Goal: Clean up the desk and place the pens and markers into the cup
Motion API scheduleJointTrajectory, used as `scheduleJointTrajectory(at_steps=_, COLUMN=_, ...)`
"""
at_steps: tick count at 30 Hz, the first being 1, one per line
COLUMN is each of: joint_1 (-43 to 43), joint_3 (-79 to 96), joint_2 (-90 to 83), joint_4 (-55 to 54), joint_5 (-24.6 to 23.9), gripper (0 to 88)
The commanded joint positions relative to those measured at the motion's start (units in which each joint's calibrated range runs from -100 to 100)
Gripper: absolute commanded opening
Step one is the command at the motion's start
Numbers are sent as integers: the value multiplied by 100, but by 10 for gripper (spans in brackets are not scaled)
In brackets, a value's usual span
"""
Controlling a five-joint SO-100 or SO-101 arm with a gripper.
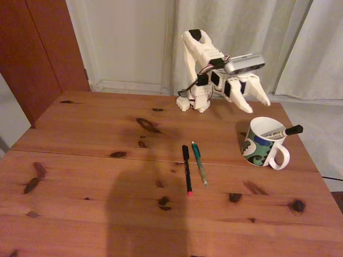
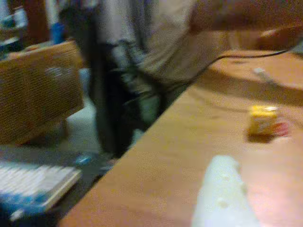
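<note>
Cup: your white mug (image 1: 262,143) with the green, blue and black swirl stands on the right side of the desk (image 1: 96,160) in the fixed view, upright, handle turned toward the near right.
Cup contents: you have one white marker (image 1: 282,132) in it, lying slanted across the rim with its black cap sticking out past the right edge. What else is inside you cannot tell; the bottom is hidden.
Loose on the desk: your black pen (image 1: 186,169) with the red tip and your green pen (image 1: 199,163) lie side by side near the middle, just apart, both well left of the cup.
Gripper: your white gripper (image 1: 256,101) hangs in the air behind and above the cup, pointing down to the right, holding nothing. Its two fingers look spread, with a gap between the tips.
Wrist view: badly blurred. You can make out one white finger (image 2: 222,198) at the bottom edge, the wooden desk top, a small yellow thing (image 2: 263,120) on it, and a keyboard (image 2: 33,182) at lower left, cut off by the frame. A person's torso (image 2: 180,42) stands beyond the desk edge.
Writing: no label or lettering on the cup, pens or yellow thing is readable to you.
</note>
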Motion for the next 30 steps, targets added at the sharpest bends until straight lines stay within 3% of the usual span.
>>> scheduleJointTrajectory(at_steps=1, joint_1=341, joint_3=-497, joint_2=-203, joint_4=-66, joint_5=13, gripper=188)
scheduleJointTrajectory(at_steps=6, joint_1=623, joint_3=-614, joint_2=-120, joint_4=3, joint_5=29, gripper=3)
scheduleJointTrajectory(at_steps=18, joint_1=1025, joint_3=-2526, joint_2=749, joint_4=3608, joint_5=24, gripper=5)
scheduleJointTrajectory(at_steps=30, joint_1=1612, joint_3=-2896, joint_2=1626, joint_4=4674, joint_5=375, gripper=5)
